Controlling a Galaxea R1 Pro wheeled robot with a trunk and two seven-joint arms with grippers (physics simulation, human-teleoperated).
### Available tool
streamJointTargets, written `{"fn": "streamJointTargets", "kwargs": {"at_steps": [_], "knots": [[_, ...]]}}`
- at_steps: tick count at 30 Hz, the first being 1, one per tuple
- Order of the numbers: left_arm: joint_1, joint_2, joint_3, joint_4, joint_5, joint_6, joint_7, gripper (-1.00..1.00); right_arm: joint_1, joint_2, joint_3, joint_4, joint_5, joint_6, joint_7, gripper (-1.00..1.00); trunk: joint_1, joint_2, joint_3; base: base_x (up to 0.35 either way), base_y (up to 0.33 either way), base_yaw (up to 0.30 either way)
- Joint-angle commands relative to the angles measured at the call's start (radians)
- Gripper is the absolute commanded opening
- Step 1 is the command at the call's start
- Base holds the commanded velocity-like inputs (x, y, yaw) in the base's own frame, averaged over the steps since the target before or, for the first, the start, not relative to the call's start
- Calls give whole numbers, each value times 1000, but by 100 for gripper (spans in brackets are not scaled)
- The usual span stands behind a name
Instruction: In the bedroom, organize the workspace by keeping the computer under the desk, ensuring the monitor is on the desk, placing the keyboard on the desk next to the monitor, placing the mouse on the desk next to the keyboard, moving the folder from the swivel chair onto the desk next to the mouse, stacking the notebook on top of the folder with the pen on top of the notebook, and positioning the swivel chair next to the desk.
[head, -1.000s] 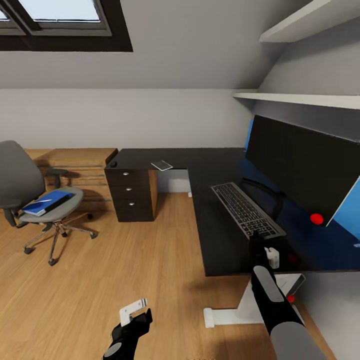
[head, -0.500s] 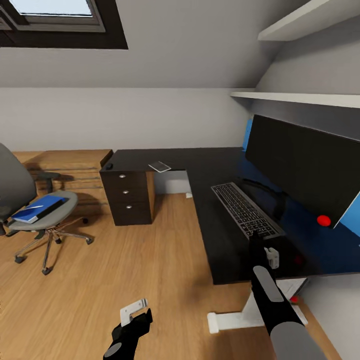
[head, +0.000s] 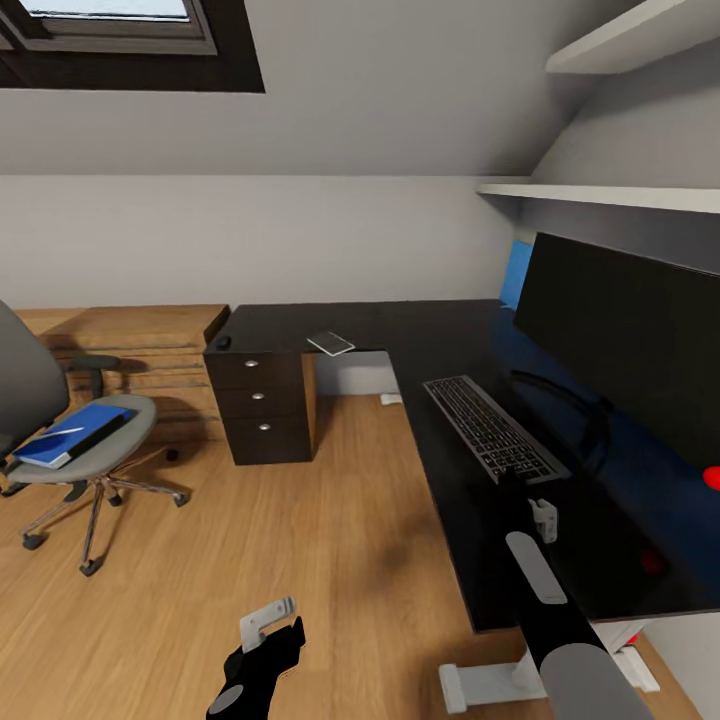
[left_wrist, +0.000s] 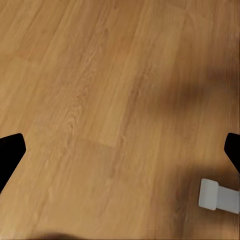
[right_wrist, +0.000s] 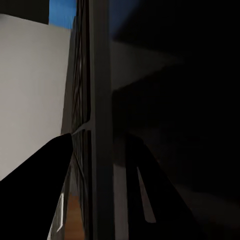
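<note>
- Head view: the keyboard (head: 495, 428) lies on the counter (head: 440, 340) before the monitor (head: 625, 345); the folder (head: 70, 434) waits on the swivel chair (head: 60, 420). Right gripper (head: 510, 480) rests at the keyboard's near end; jaws unclear.
- Left wrist view: left gripper (left_wrist: 120, 150) idles, jaws spread, over the wood floor (left_wrist: 100, 90).
- Right wrist view: the keyboard's edge (right_wrist: 97, 125) looms close.

Right arm (head: 545, 600) black, grey bands; left gripper (head: 268, 620) black, white bracket.

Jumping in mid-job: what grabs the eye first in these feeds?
The big black monitor stands at the right of the glossy black desk, with the keyboard lying in front of it and the right gripper at the keyboard's near end. Off to the left, the bright blue folder lies on the seat of the grey swivel chair. The left gripper hangs low over the wooden floor.
</note>
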Motion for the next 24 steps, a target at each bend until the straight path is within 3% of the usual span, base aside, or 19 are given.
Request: {"fn": "streamJointTargets", "kwargs": {"at_steps": [1,10,24], "knots": [[-1,1,-3,-1,9,-8,4,100,-1,1,-1,-2,-1,-2,-10,-100,0,-1,-1,209,12,0],[-1,1,-3,-1,9,-8,7,100,-1,2,-1,-1,-3,-12,-27,-100,0,-1,-1,57,3,0],[-1,1,-2,-1,8,-8,7,100,-1,5,1,19,-6,-90,-65,-100,0,-1,-1,1,0,0]]}}
